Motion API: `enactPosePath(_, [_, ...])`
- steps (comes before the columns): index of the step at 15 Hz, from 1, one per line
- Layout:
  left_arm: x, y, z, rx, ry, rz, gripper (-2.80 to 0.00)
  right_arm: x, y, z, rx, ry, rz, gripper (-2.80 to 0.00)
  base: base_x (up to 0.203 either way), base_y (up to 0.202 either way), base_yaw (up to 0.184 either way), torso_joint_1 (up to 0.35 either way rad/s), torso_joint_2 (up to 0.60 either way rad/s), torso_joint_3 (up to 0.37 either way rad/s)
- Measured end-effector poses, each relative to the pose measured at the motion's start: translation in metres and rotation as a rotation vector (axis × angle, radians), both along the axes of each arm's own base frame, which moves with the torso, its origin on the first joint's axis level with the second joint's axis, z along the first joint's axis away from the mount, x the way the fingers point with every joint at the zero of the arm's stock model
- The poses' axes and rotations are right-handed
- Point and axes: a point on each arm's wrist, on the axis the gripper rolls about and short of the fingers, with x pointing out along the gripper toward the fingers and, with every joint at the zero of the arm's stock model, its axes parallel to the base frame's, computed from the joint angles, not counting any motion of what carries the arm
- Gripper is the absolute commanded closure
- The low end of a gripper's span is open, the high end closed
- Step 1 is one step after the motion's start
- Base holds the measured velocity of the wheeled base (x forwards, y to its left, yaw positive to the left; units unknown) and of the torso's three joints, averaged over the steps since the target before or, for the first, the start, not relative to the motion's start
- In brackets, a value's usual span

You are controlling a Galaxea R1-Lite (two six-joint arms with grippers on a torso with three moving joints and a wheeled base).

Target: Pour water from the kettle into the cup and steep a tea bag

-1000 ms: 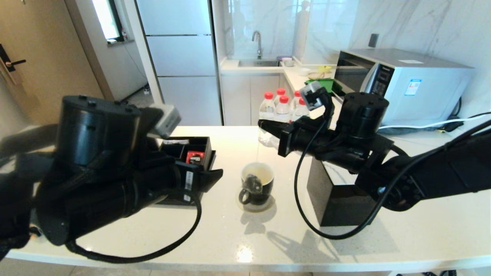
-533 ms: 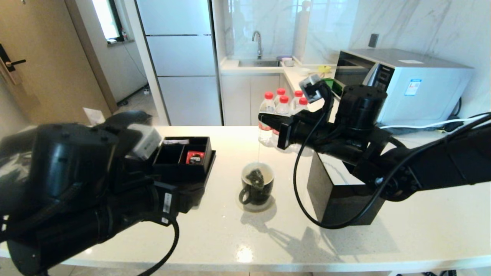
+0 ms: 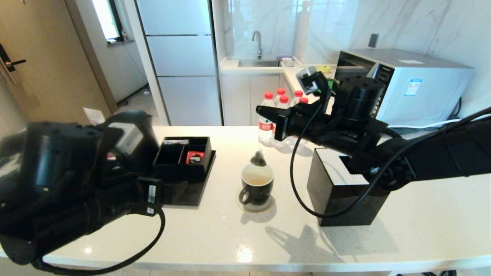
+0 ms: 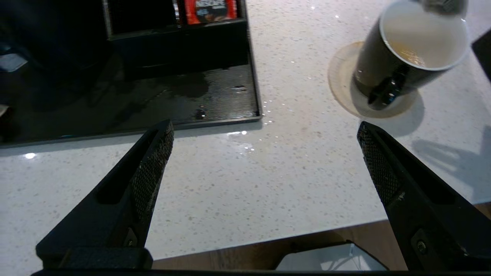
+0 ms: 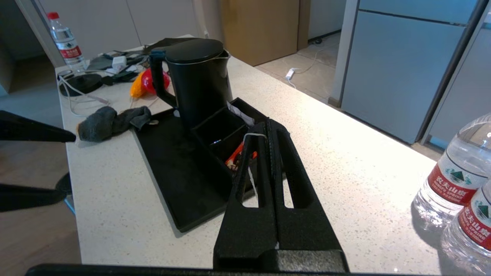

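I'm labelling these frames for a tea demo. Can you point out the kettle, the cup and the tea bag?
kettle (image 5: 199, 82): right wrist view, on the front of its black body.
cup (image 3: 256, 191): head view, on its black outer wall.
tea bag (image 3: 259, 158): head view, on the hanging sachet above the cup.

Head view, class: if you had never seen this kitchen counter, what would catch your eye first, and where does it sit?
First, the tea bag dangling just above the cup at the counter's middle, hung on a string from the shut right hand above it. Next, the left hand, wide open and empty, low near the counter's front edge. Then the tall black kettle on the black tray to the cup's left.
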Motion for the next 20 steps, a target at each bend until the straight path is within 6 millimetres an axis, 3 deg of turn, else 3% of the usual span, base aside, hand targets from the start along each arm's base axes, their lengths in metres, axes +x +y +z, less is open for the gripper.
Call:
enactPosePath(2, [0.002,0.003,0.0,0.0,0.0,0.019,-2.8,0.0,0.0,0.0,-0.005,0.002,0.0,0.0,0.0,0.0,0.0,0.0,0.0,0.0])
enactPosePath(3, [0.002,0.004,0.0,0.001,0.0,0.022,0.0,0.0,0.0,0.0,-0.004,0.001,0.0,0.0,0.0,0.0,0.0,0.0,0.0,0.0])
enactPosePath(12, [0.006,0.003,-0.01,0.021,0.035,0.027,0.0,0.004,0.003,-0.008,-0.013,0.01,0.001,0.0,0.0,0.0,0.0,0.0,0.0,0.0])
enactPosePath(20, [0.005,0.014,-0.028,-0.019,0.05,0.109,0.0,0.005,0.004,-0.012,-0.018,0.017,0.001,0.0,0.0,0.0,0.0,0.0,0.0,0.0])
